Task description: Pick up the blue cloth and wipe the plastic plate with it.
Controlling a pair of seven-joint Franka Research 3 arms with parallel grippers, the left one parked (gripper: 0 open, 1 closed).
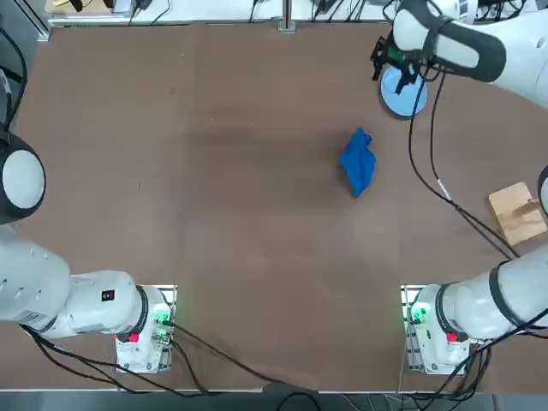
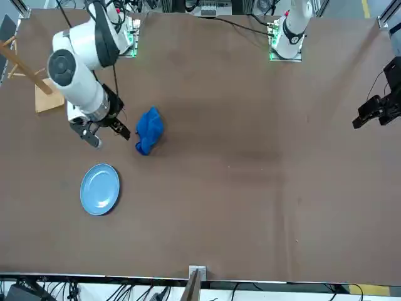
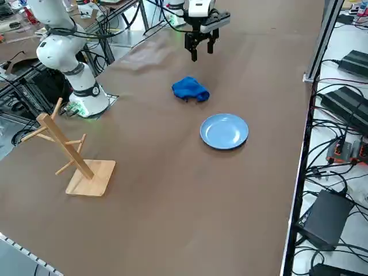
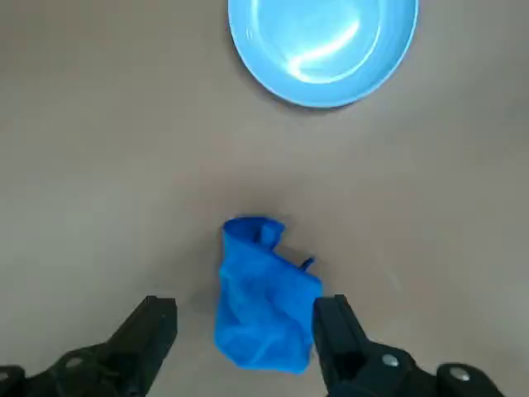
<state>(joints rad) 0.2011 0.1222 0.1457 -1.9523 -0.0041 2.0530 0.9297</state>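
Right pincer [image 4: 245,318] hangs above bench [image 1: 214,214], fingers spread wide, nothing between them. Blue cloth [image 4: 263,294] lies crumpled on bench below (folds hide its underside). Plastic plate [image 4: 322,45] sits flat beyond cloth, well apart; wrist view crops its far rim, overhead view half-covers it with arm. Wooden rack [image 3: 69,150] stands near right edge.

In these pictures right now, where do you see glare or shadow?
Right wrist view: curved white glare on the plastic plate; the blue cloth shows none, between the open right tool fingers. Right side view: only a faint sheen on the plate. Top view: the arm covers part of the plate.
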